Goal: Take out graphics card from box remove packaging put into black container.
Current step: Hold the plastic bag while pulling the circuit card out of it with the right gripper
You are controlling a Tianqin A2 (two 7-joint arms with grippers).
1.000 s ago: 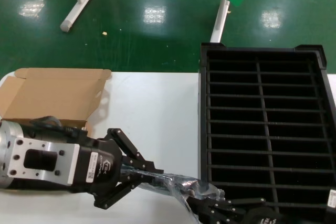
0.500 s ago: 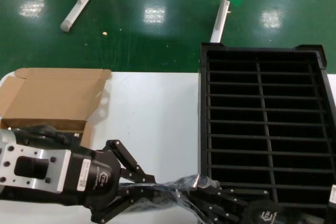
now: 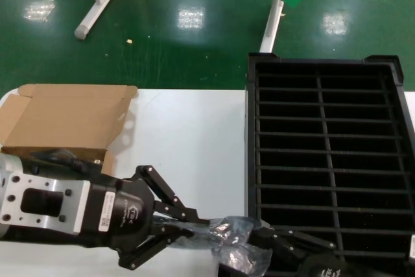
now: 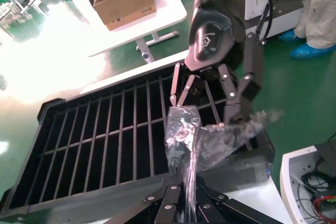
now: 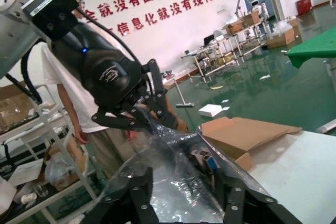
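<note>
Both claws meet over the near edge of the white surface (image 3: pixel 194 154), at the left edge of the black container (image 3: pixel 327 160), with one load between them: the crinkly packaging (image 3: pixel 233 241) with the graphics card (image 5: pixel 206 162) inside it; the card shows only in the right wrist view, as a bracket end with a blue port behind the plastic. The left claw (image 3: pixel 194 220) is clenched on one end of the packaging; the right claw (image 3: pixel 272 241) is opening at the other end. The packaging's long axis runs roughly left to right between the claws, parallel to the container's near wall; which way the card points inside is unclear. The cardboard box (image 3: pixel 65 118) sits open, well apart at the left.
</note>
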